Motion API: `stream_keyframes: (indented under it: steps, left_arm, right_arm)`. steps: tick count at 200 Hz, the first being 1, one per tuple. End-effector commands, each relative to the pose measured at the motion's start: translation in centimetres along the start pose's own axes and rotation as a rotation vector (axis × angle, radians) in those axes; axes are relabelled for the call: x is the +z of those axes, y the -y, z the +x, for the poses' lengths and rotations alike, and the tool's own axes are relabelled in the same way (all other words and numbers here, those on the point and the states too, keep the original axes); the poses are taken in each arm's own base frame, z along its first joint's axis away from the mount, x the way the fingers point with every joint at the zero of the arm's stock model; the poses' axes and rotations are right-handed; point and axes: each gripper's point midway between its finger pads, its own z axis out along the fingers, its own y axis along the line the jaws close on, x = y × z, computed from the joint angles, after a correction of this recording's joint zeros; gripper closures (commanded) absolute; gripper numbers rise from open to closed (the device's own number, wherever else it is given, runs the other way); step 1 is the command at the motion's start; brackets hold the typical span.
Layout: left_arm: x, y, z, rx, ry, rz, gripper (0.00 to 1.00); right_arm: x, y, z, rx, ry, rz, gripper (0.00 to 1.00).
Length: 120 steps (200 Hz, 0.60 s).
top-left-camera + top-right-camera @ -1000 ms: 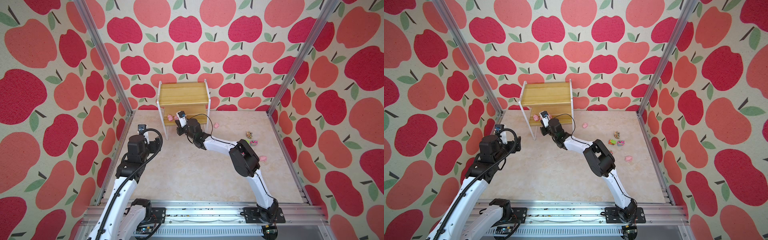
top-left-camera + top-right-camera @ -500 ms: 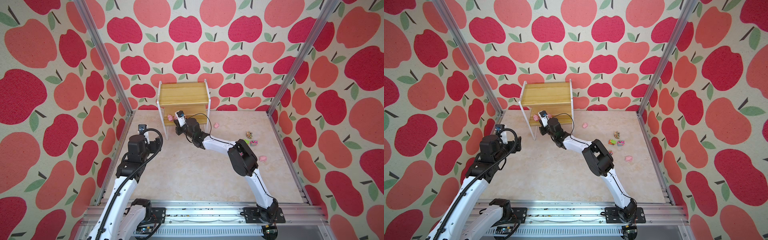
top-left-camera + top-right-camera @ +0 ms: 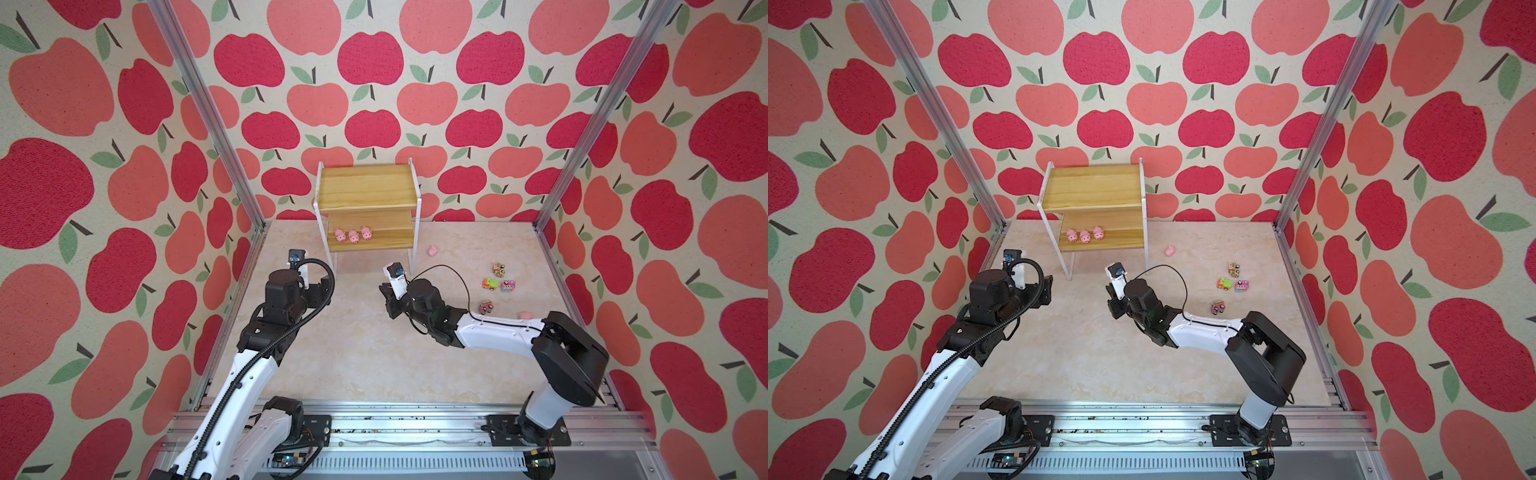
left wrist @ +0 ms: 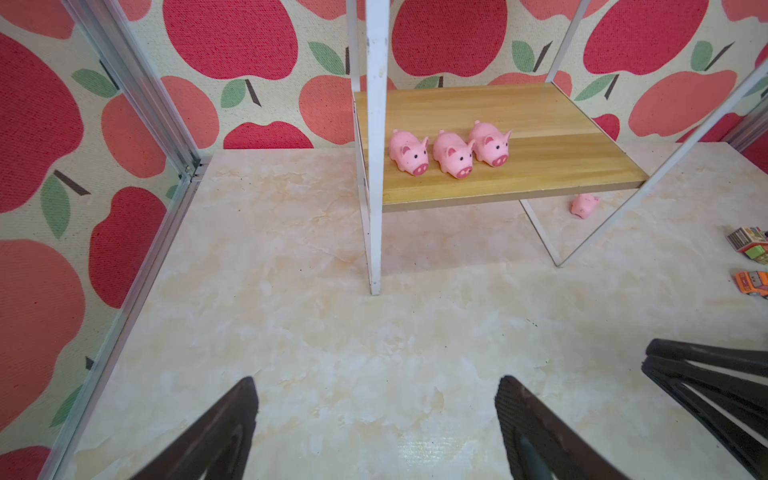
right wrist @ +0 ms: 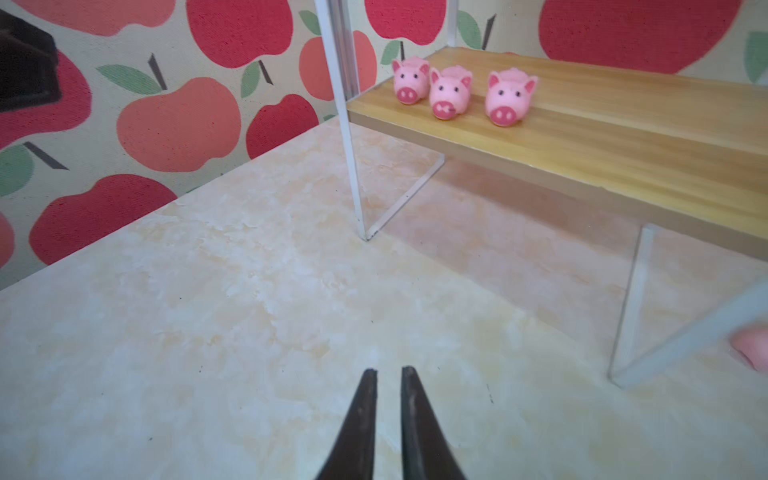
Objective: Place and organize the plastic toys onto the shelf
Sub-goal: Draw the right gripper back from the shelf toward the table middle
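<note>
Right arm point(image 3: 494, 330) has pulled back from the shelf point(image 3: 365, 187) to mid-bench point(image 3: 353, 374); jaws parted by a slit, pinching nothing. Left arm point(image 3: 286, 291) shifting slightly right at 9 o'clock, jaws spread wide, empty. One shelf at 12 o'clock, two boards. Five pigs counted: row of three point(image 3: 353, 236) on the lower board toward its 9 o'clock end, snouts toward the arms; one loose pig point(image 3: 433, 250) on the bench at 1 o'clock near a shelf leg; last pig point(image 3: 526, 315) at 3 o'clock, partly hidden behind the right forearm. Four trucks point(image 3: 490, 284) scattered at 2 o'clock, details too small. Right wrist view cuts off a pink blur point(image 5: 752, 349).
</note>
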Motion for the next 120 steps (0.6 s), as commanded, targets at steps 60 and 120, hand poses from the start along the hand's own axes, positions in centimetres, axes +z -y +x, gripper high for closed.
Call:
stream_keyframes:
  steps: [60, 120]
  left_arm:
    - [0.7, 8.7, 2.7, 0.177, -0.088, 0.219, 0.07]
    - [0.2, 9.1, 2.4, 0.192, -0.073, 0.234, 0.06]
  right_arm:
    - [-5.1, 18.2, 4.3, 0.432, -0.162, 0.446, 0.29]
    - [2.6, 26.5, 4.2, 0.628, -0.272, 0.534, 0.26]
